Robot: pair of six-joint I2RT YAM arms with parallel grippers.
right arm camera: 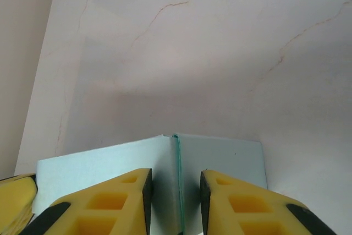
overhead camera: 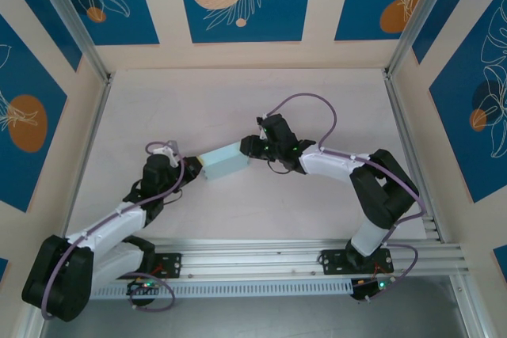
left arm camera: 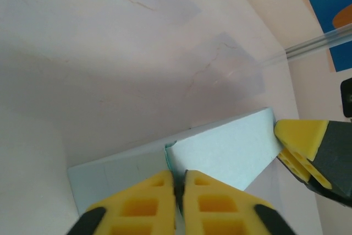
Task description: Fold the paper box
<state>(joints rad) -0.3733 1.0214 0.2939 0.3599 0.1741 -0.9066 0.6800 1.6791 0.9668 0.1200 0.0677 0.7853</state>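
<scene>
Left claw (left arm camera: 177,182) is pinched shut on a flap edge of the paper box (overhead camera: 224,162). Right claw (right arm camera: 176,180) straddles the opposite end's seam; can't tell if it grips. Box sits mid-worktop (overhead camera: 238,93) between them. Thin card: light, creases easily. Hold edges near folds, gently.

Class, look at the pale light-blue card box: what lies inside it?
Nothing inside can be seen: the pale light-blue card box presents outer panels meeting at a seam, and these cover its interior.
</scene>
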